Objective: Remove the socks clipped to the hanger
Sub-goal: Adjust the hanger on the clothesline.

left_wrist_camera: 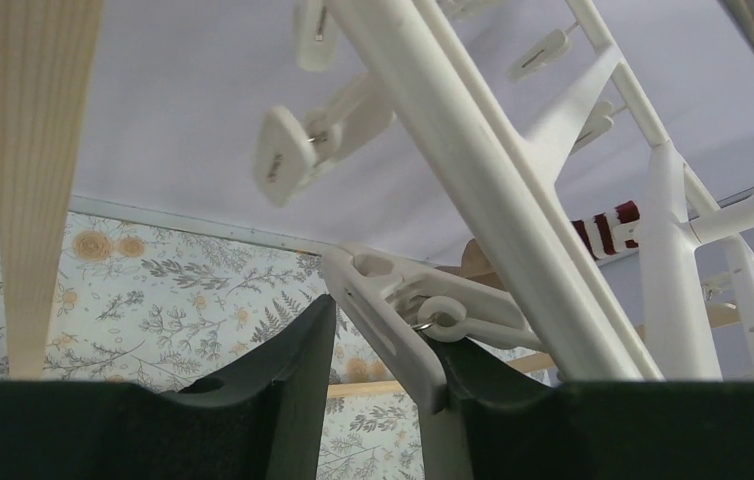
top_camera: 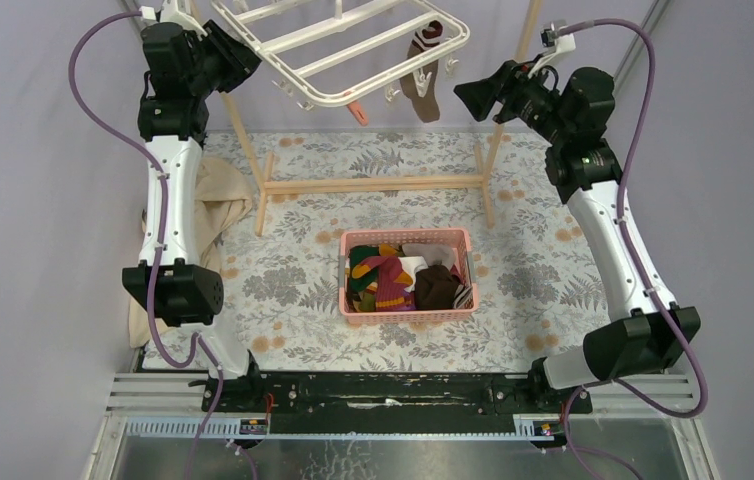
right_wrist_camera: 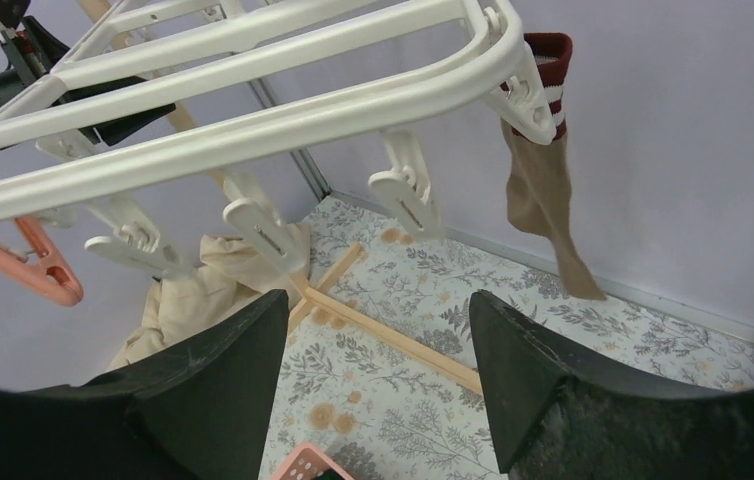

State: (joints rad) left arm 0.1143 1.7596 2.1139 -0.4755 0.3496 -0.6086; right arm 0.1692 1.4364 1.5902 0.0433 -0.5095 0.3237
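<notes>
The right tool hangs with its fingers wide apart, just below the white hanger and a little way off from the one sock clipped there. That sock is brown with a maroon-striped cuff and dangles from the corner. Over on the other side, the left tool has a white clip sitting between its fingers, though I can't tell if it's actually squeezing it. More socks lie heaped in the pink basket down on the counter.
</notes>
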